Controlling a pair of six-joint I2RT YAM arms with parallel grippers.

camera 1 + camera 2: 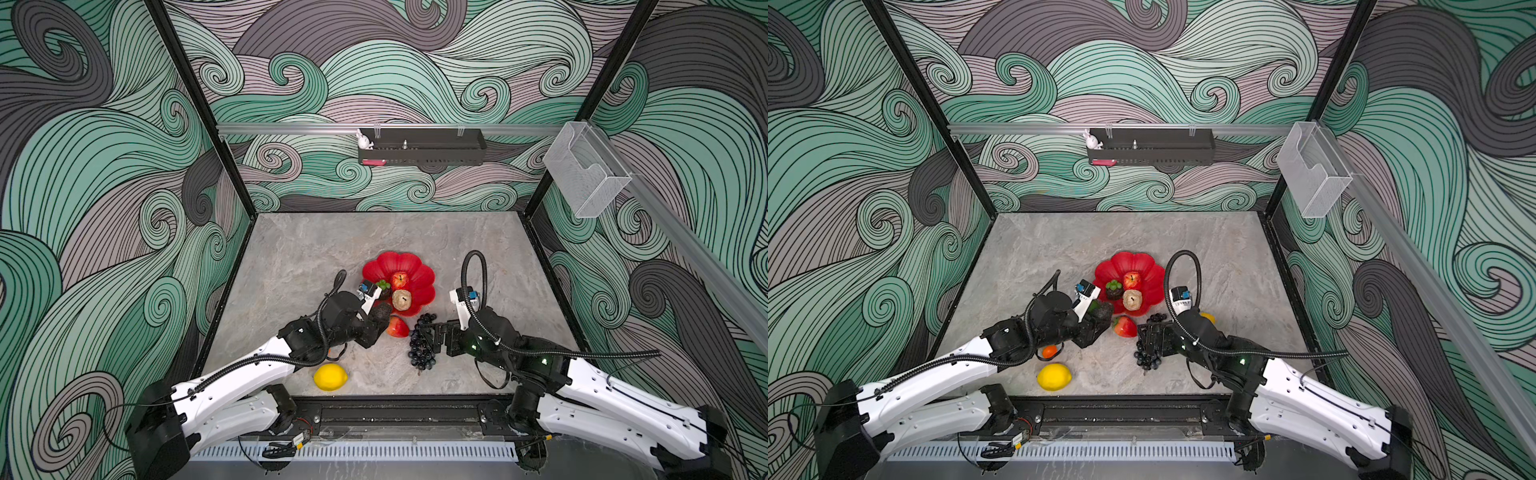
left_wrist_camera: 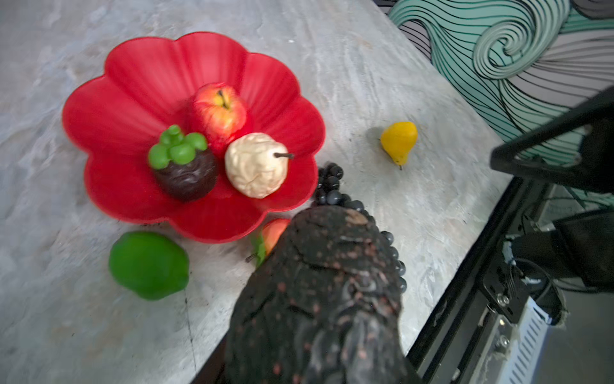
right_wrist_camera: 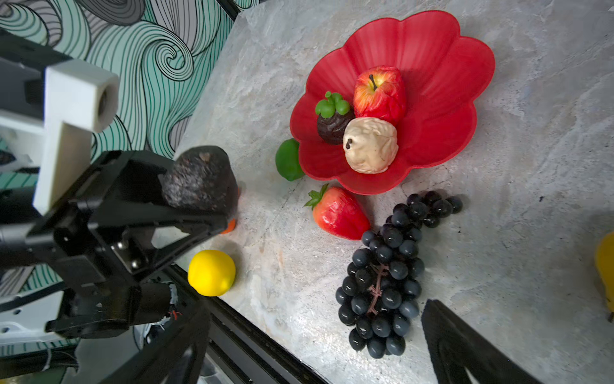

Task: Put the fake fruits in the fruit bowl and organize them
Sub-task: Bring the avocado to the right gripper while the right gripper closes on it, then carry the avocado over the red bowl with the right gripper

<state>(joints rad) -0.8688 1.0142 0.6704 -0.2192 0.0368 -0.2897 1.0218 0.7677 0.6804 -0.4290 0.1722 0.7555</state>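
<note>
The red flower-shaped fruit bowl (image 1: 395,259) (image 2: 149,66) holds a red apple (image 1: 400,279), a cream lumpy fruit (image 1: 401,300) and a dark fruit with a green cap (image 2: 184,166). My left gripper (image 1: 379,318) hovers at the bowl's near rim, shut on a dark avocado (image 2: 325,282) (image 3: 199,179). My right gripper (image 1: 432,332) stands open just above the black grape bunch (image 3: 382,272). On the table lie a strawberry (image 3: 339,214), lime (image 2: 148,265), lemon (image 1: 330,377), yellow pear (image 2: 398,141) and an orange (image 1: 1049,351) under the left arm.
A black wall tray (image 1: 422,151) with a white rabbit figure (image 1: 364,140) hangs on the back rail. A white-grey mesh holder (image 1: 586,174) hangs on the right wall. A black rail (image 1: 395,411) borders the table's front edge.
</note>
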